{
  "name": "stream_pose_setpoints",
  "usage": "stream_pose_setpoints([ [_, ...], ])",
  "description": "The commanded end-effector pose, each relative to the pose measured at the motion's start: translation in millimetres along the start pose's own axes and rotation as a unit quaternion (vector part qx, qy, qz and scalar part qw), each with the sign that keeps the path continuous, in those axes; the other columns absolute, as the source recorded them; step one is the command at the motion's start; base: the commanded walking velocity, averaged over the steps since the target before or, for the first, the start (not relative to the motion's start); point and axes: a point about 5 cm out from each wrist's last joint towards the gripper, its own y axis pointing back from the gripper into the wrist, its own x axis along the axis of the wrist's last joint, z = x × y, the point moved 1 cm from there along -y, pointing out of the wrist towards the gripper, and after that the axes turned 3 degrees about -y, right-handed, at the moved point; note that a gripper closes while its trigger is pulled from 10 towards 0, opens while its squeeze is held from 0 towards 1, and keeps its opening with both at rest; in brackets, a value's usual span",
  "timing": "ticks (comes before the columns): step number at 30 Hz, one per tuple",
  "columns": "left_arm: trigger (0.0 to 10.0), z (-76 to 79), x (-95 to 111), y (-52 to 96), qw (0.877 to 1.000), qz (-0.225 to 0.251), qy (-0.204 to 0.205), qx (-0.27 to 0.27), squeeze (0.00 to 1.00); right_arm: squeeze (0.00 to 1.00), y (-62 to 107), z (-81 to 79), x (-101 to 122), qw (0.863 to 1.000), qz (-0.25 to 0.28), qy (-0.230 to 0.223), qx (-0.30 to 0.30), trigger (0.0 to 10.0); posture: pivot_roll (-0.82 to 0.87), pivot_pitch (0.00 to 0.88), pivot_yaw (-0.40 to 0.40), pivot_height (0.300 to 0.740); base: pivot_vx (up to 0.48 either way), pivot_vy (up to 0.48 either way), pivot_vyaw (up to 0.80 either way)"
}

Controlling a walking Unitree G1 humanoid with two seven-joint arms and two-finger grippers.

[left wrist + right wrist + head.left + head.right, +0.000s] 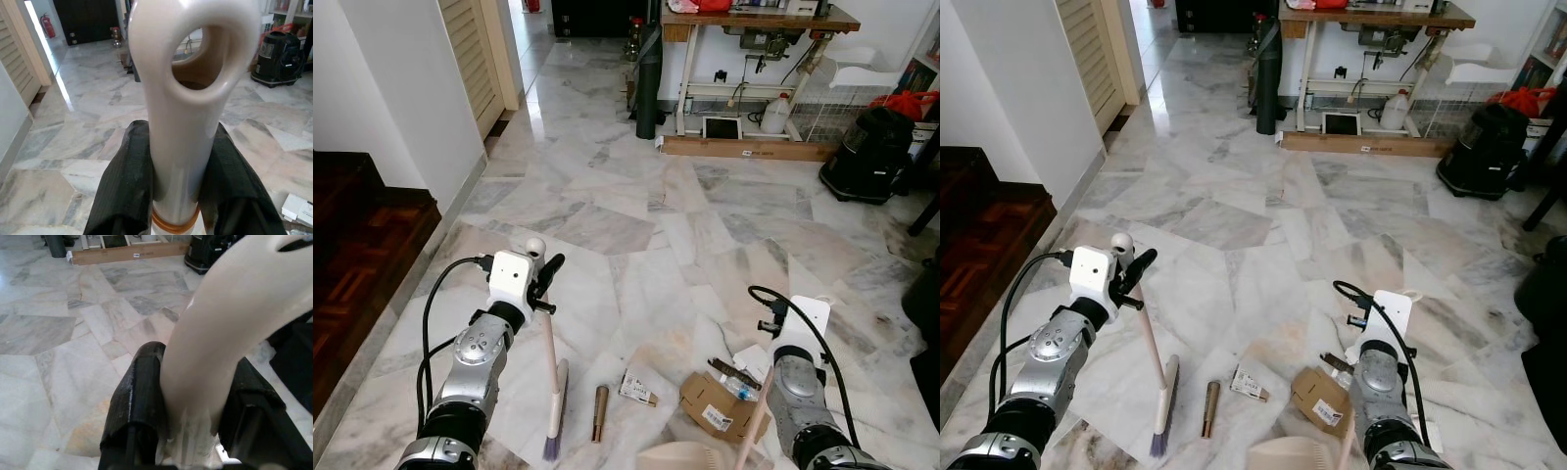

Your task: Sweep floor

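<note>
My left gripper [546, 282] is shut on the cream broom handle [188, 98] just below its looped top. The broom's head [555, 409] rests on the marble floor [636, 245] in front of me, purple bristles down. Litter lies beside it: a brown tube [600, 412], a small white packet [637, 389], a torn cardboard box [715, 404] and a dark wrapper [734, 372]. My right gripper [195, 387] is shut on the cream dustpan handle [234, 308]. The dustpan [680, 456] sits at the bottom edge, near the box.
A dark wooden step [362, 245] and a white wall [411, 88] bound the left side. A black vacuum cleaner [867, 157], a wire basket [822, 113], a work table [759, 20], a long flat carton [744, 148] and a black roll [649, 88] stand at the back.
</note>
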Motion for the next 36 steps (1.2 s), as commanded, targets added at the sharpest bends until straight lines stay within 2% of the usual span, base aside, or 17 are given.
stream_pose_setpoints([
  [1,10.0,-1.9,10.4,-2.4,1.0,0.02,-0.011,-0.008,0.0,0.0,-0.5,0.9,2.8,1.0,0.009,-0.007,-0.001,10.0,0.03,0.0,-0.001,0.74,0.0,0.0,0.0],
  [15,10.0,-3.6,13.5,2.5,1.0,0.021,-0.016,-0.017,0.0,0.0,-0.8,-9.8,9.9,0.999,0.027,-0.018,0.01,10.0,0.06,0.01,0.009,0.74,0.0,0.0,0.0],
  [26,10.0,-0.6,15.7,5.0,0.999,0.025,-0.014,-0.017,0.0,0.0,-9.4,-11.1,32.6,0.998,0.067,-0.01,0.008,10.0,0.06,0.03,0.003,0.74,0.0,0.0,0.0],
  [32,10.0,-2.6,16.6,7.7,0.999,0.024,-0.017,-0.015,0.0,0.0,-6.2,-14.3,19.4,0.999,0.033,0.005,0.009,10.0,0.07,0.04,0.002,0.74,0.0,0.0,0.0],
  [34,10.0,-3.1,16.7,8.1,0.999,0.023,-0.018,-0.015,0.0,0.0,-3.7,-16.5,6.3,1.0,-0.009,0.019,0.018,10.0,0.07,0.04,0.002,0.74,0.0,0.0,0.0],
  [36,10.0,-3.1,17.0,8.2,0.999,0.023,-0.018,-0.015,0.0,0.0,-2.0,-16.0,0.5,0.999,-0.025,0.02,0.015,10.0,0.07,0.041,0.001,0.74,0.0,0.0,0.0],
])
